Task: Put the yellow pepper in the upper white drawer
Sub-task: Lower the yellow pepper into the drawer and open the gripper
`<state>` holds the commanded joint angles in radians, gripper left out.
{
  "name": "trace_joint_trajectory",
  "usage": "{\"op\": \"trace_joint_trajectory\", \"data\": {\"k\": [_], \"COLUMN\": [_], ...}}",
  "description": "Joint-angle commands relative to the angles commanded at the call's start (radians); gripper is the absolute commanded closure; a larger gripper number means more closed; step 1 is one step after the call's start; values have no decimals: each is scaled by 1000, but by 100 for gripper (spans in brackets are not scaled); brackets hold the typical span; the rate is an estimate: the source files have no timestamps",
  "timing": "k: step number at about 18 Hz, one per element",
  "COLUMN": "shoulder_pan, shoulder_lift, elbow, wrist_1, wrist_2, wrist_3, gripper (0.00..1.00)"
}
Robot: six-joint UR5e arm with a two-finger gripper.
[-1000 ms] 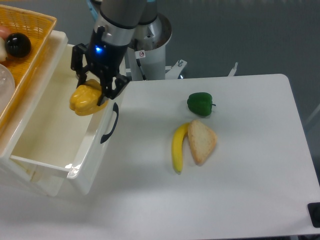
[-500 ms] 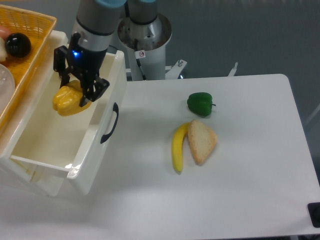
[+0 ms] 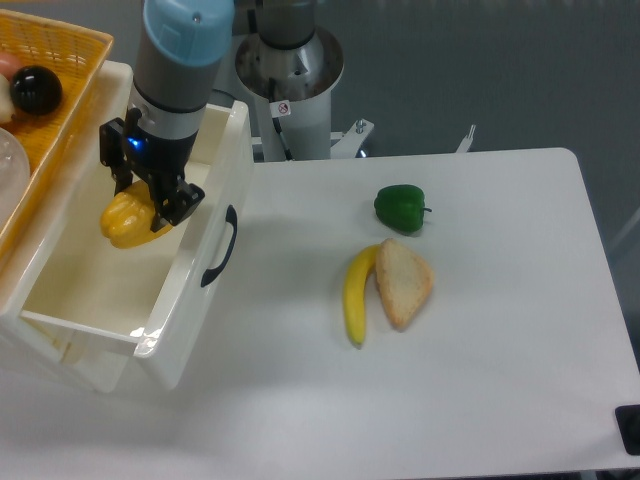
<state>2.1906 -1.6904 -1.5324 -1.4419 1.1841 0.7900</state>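
The yellow pepper (image 3: 124,222) is glossy yellow-orange and is held in my gripper (image 3: 143,202), which is shut on it. Both are over the cavity of the upper white drawer (image 3: 192,277), a cream-white open box with a black curved handle (image 3: 219,246) on its front. The pepper hangs inside the drawer's opening, near its right wall. Whether it touches the drawer floor I cannot tell.
A yellow woven basket (image 3: 45,80) with a black ball (image 3: 36,89) sits at the top left above the drawer. On the white table lie a green bell pepper (image 3: 400,207), a banana (image 3: 356,296) and a piece of bread (image 3: 404,282). The arm's base (image 3: 292,70) stands behind.
My gripper has carried the yellow pepper leftward from over the drawer's front wall to over the cavity, and lowered it a little.
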Motion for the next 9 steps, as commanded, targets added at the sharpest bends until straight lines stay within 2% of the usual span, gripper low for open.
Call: {"op": "trace_joint_trajectory", "data": {"k": [6, 9], "shoulder_pan": [-31, -38], "shoulder_lift": [-34, -43], "elbow": [0, 0], "wrist_1": [0, 24], "wrist_2": [34, 46], "wrist_3": [0, -2], "gripper": [70, 66]}}
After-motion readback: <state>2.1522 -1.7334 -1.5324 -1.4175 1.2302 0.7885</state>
